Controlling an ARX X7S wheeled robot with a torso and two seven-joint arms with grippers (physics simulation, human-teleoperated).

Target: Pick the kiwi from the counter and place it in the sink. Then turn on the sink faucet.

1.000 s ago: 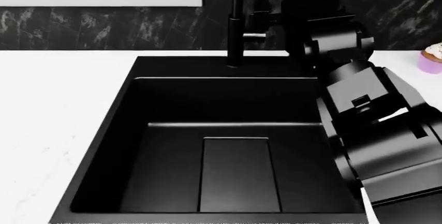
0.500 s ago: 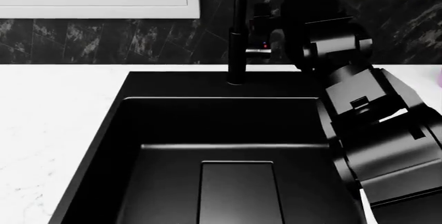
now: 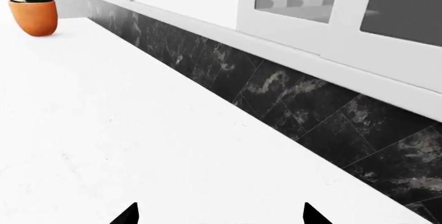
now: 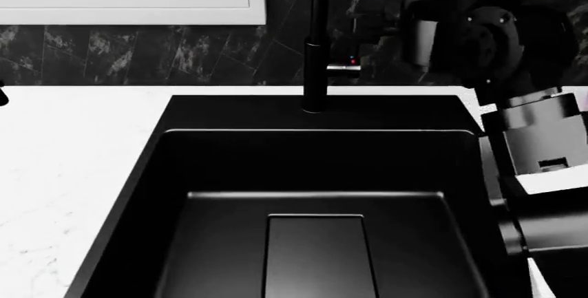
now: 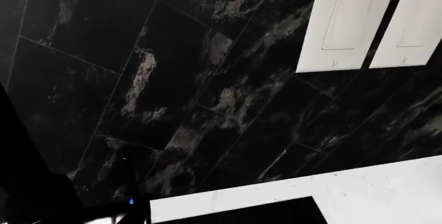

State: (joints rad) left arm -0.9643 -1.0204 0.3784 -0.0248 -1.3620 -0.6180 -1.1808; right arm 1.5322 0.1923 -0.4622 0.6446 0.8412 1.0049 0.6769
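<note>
- The sink (image 4: 317, 174) is a big, deep black box set into the white counter (image 4: 65, 160). A flat drain plate (image 4: 317, 257) lies in its floor.
- No kiwi shows in any view, not on the counter and not in the sink.
- The sink faucet (image 4: 315, 43) stands straight up at the back edge of the sink. A small shiny lever (image 4: 345, 68) sticks out of its side, with a tiny red dot just above it.
- The right arm (image 4: 514, 105) is big and black. It reaches up along the right side of the sink, near the faucet but apart from it.
- The right gripper cannot be seen clearly, so its jaws could be apart or together. Its camera faces the dark marble wall (image 5: 173, 79) and two white wall plates (image 5: 345, 25).
- The left gripper (image 3: 219, 217) hangs over bare counter by the dark wall. Only its two black fingertips (image 3: 128, 214) show. They are wide apart and hold nothing.
- A green plant in an orange pot (image 3: 32, 6) sits far down the counter.
</note>
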